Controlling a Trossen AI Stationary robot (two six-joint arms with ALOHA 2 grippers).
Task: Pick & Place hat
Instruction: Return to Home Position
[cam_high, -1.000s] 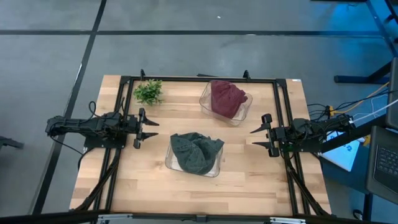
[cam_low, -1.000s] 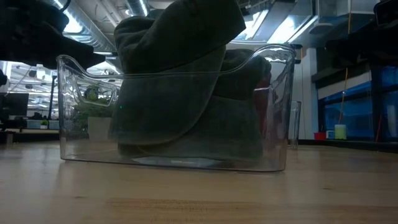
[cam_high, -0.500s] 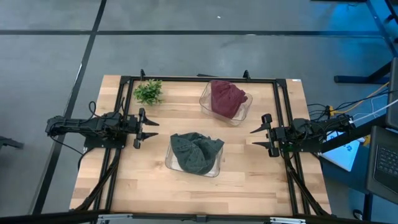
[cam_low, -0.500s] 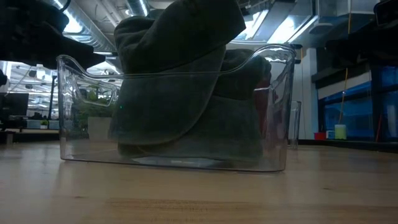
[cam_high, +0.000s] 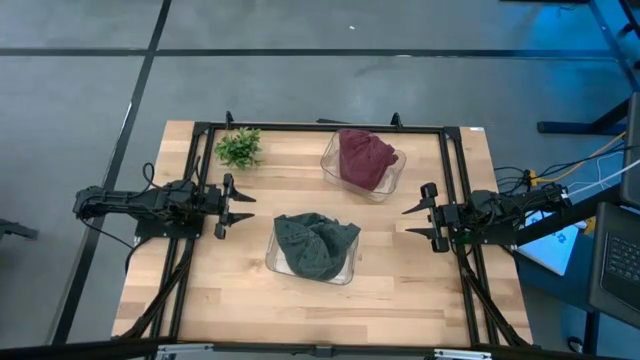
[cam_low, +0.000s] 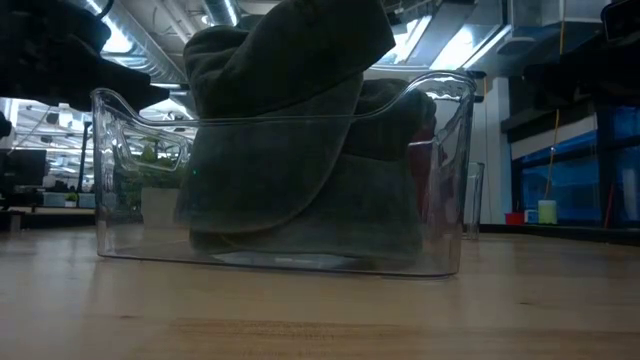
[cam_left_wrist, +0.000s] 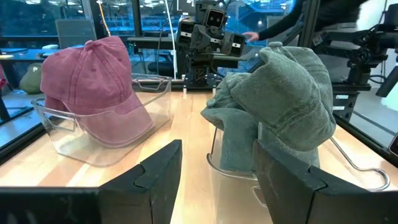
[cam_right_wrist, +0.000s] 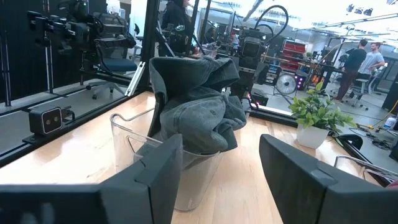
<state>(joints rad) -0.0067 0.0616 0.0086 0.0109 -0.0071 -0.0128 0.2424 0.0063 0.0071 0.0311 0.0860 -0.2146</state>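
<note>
**Two caps binned, both arms drawn back to the table's sides**

Two clear bins stand on the wooden table (cam_high: 200, 290), each holding one cap. The far bin (cam_high: 326, 160) sits close to the far edge, a little toward the right side, with the red cap (cam_high: 366, 157) heaped inside and rising above its rim. The middle bin (cam_high: 270, 256) stands at the centre of the table, slightly toward the near edge and apart from the far bin. It carries the black cap (cam_high: 312, 243), which looks dark grey-green, crumpled and piled higher than the bin's walls. In the low view this cap (cam_low: 290, 130) fills the bin (cam_low: 445, 200) and bulges well over the top.

The left gripper (cam_high: 245, 207) hovers near the left edge, pointing toward the centre, its fingers (cam_left_wrist: 158, 177) spread apart and holding nothing. The right gripper (cam_high: 408, 221) hangs near the right edge, facing inward, its fingers (cam_right_wrist: 155, 177) likewise parted and empty. Both are well apart from the bins.

A small potted plant (cam_high: 239, 147) stands at the far left corner of the table.
</note>
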